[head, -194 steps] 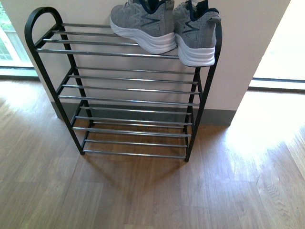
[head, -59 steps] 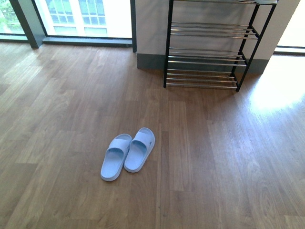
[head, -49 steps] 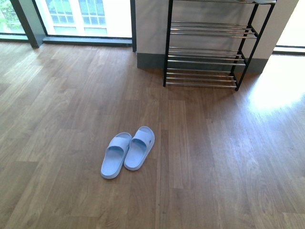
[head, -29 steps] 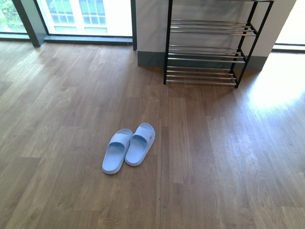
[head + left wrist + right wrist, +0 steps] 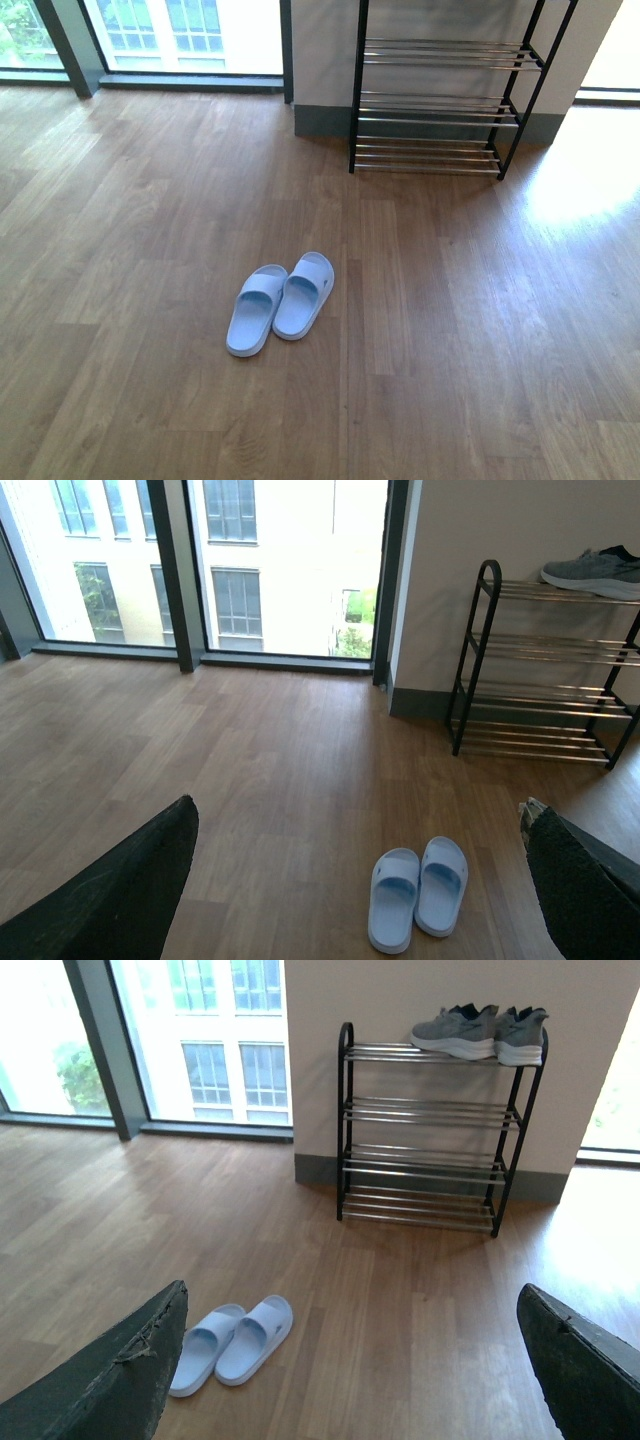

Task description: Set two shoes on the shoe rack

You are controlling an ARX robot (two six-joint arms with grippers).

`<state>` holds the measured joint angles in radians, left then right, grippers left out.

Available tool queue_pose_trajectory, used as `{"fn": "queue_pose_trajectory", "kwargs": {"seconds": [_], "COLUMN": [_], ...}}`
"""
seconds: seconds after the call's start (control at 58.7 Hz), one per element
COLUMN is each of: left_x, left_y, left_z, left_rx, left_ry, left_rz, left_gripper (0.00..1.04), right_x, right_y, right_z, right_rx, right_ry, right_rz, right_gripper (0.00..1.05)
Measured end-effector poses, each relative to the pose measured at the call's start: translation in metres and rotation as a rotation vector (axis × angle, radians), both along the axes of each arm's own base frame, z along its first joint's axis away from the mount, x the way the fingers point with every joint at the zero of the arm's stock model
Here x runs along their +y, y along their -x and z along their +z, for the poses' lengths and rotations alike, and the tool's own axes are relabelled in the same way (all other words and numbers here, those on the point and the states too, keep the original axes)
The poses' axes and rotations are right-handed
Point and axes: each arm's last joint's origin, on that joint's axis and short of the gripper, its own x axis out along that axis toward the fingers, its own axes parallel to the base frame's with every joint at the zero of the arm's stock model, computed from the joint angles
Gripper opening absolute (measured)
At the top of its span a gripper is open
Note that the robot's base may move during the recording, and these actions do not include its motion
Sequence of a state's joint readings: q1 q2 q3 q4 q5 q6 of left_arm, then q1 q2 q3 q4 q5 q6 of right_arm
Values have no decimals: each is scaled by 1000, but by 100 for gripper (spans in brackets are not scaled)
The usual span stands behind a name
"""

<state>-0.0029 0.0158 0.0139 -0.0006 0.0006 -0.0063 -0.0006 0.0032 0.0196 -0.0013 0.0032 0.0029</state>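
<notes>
- Light-blue slides (image 5: 280, 302): side by side on the wooden floor (image 5: 480, 330), well apart from the shoe rack (image 5: 357, 100).
- Grey sneakers (image 5: 478, 1032): on the rack's top shelf.
- Left gripper (image 5: 357, 808), right gripper (image 5: 352, 1292): both spread apart, empty; best lowered with one slide's strap centred between the fingers.

Left pincer (image 5: 357, 808) gaping wide, dark fingers (image 5: 105, 895) far apart, right pincer (image 5: 352, 1293) gaping equally wide
</notes>
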Motion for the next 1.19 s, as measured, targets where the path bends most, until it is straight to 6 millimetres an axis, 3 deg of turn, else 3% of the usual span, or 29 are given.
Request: {"fn": "queue_pose_trajectory", "kwargs": {"seconds": [1.193], "left_x": [0], "left_y": [0], "left_z": [0], "left_rx": [0], "left_ry": [0], "left_rz": [2], "left_gripper": [95], "right_x": [0], "right_y": [0], "right_z": [0], "right_rx": [0], "right_ry": [0], "right_rz": [6], "right_gripper": [96]}}
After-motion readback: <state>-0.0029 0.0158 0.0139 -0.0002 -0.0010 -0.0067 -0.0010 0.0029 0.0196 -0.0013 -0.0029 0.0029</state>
